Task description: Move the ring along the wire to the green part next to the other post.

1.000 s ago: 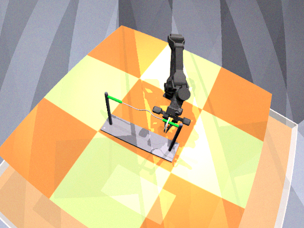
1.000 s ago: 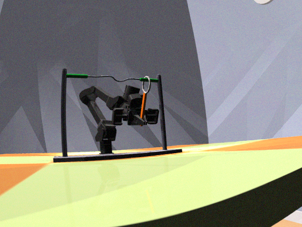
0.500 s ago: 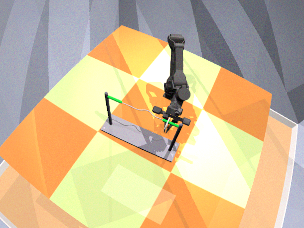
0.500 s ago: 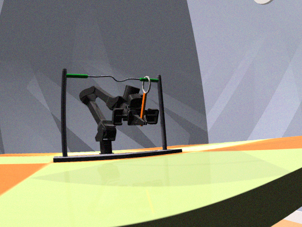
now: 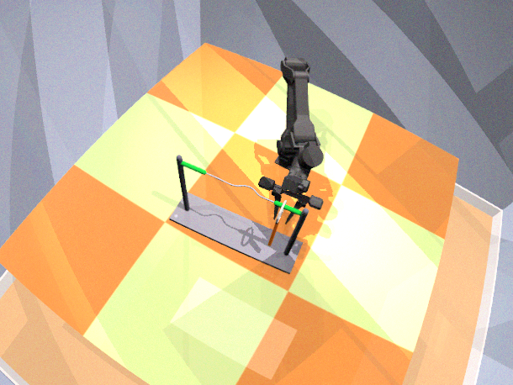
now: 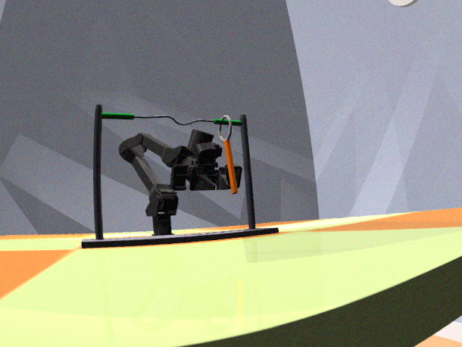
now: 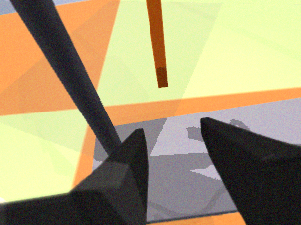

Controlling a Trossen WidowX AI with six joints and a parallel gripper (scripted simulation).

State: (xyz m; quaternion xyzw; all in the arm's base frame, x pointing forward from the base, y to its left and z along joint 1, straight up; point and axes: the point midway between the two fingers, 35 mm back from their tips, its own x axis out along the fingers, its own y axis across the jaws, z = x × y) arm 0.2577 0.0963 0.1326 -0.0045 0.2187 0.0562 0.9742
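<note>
With the ring [image 6: 225, 128] hanging on the green sleeve [image 6: 227, 121] beside the near post [image 6: 247, 170], handle [image 7: 157, 43] dangling free ahead of the parted, empty gripper [image 7: 171, 142]: back straight away, spread wider, stay below the grey wire [image 6: 172, 118].

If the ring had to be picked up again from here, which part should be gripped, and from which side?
The orange handle, around its lower half. It hangs nearly straight down from the ring on the green section, flat and narrow. Come in level from the robot's side, where the open gripper already faces it, fingers either side.
</note>
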